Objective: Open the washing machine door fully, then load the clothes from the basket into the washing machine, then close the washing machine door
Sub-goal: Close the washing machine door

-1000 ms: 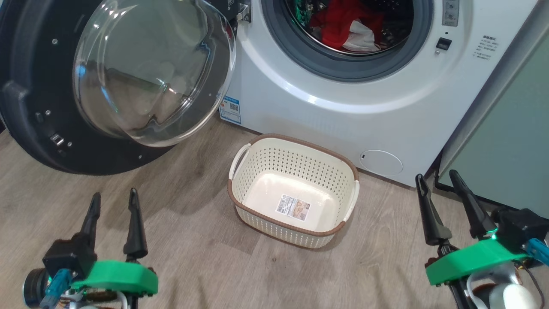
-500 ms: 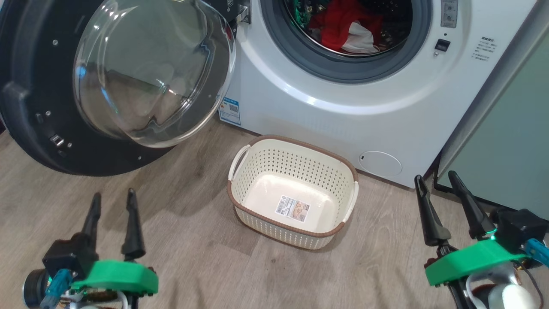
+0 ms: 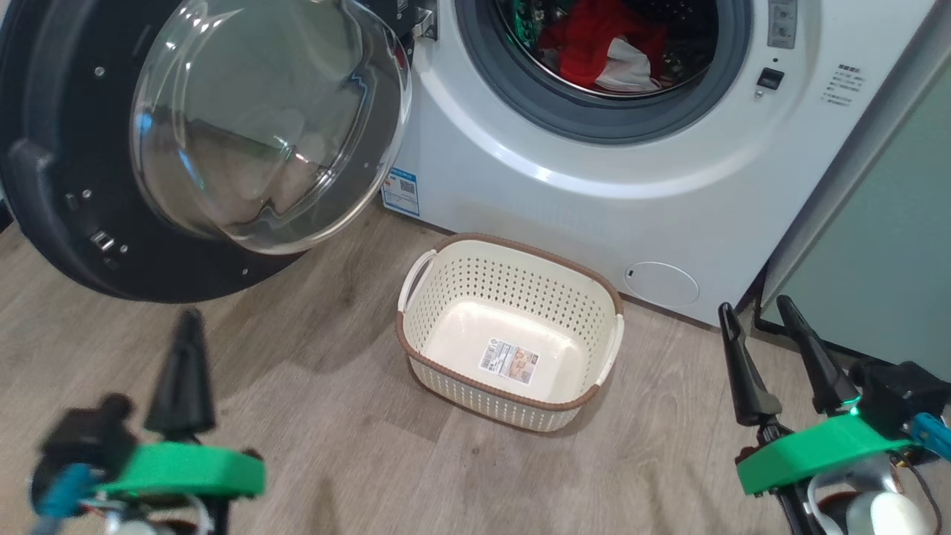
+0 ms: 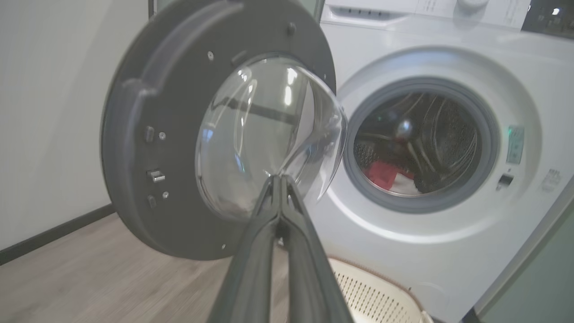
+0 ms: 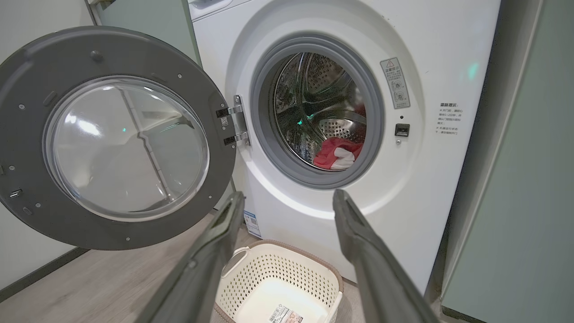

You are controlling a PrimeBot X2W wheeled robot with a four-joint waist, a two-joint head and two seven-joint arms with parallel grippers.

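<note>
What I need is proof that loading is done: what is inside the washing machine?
The clothes, red with white, lie low in the steel drum of the washing machine. The grey gasket hides the drum floor nearest the door opening.

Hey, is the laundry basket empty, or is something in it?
Empty. The basket shows its bare bottom and label sticker; the red clothes lie inside the washing machine.

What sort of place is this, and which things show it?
Probably a home laundry corner: a white front-loading washing machine with its door swung open, red clothes inside, and an empty basket on a wood-look floor.
</note>
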